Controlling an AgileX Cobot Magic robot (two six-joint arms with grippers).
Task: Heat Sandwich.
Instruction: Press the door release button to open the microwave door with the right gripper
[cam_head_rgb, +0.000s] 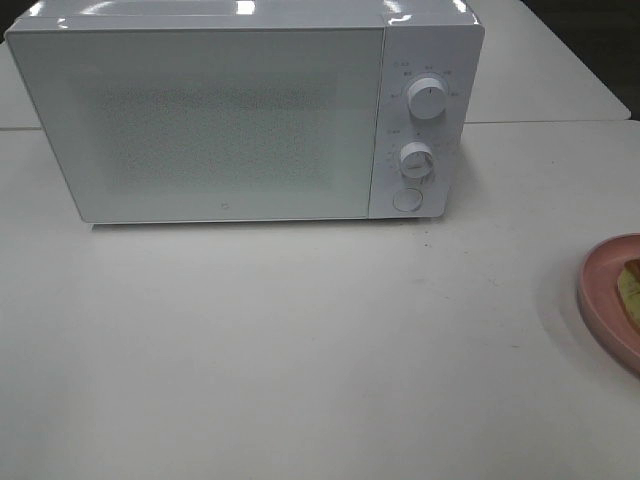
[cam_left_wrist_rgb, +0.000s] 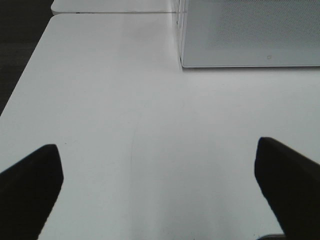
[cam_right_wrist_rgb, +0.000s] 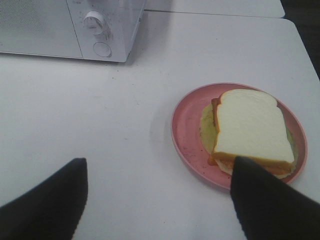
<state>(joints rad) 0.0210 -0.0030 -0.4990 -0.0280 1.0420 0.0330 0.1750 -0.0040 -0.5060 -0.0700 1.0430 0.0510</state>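
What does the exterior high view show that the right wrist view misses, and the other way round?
Exterior high only: the whole door of the microwave and its upper dial. Right wrist only: the full top slice of the sandwich and the right arm's open jaws. Both: the pink plate, the lower dial, the round button and the table.

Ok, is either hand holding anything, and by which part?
Nothing is held. The left hand and the right hand are both open and empty; the sandwich lies on the pink plate.
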